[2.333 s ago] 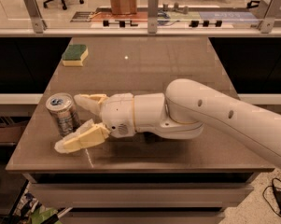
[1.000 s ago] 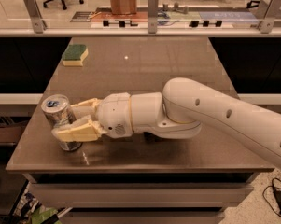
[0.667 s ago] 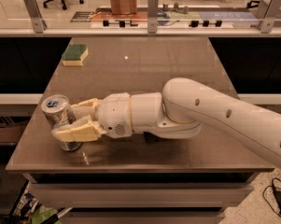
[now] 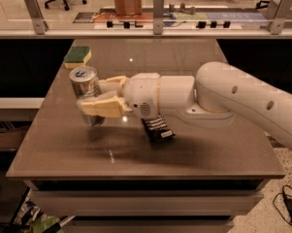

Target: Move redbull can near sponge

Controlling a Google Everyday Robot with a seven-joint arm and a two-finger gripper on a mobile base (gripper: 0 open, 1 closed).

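The redbull can (image 4: 85, 85), slim and silver with a silver top, is held upright above the brown table (image 4: 199, 149) at its left side. My gripper (image 4: 94, 96) is shut on the can, one cream finger (image 4: 98, 108) in front of it and one behind. The sponge (image 4: 77, 56), green top over a pale yellow body, lies at the table's far left corner, a short way beyond the can.
A flat dark snack bar wrapper (image 4: 157, 128) lies on the table under my wrist. My white arm (image 4: 233, 101) reaches in from the right. A glass barrier with metal posts (image 4: 158, 6) runs along the far edge.
The gripper has closed on the can, lifted it off the table, and carried it up and toward the sponge.
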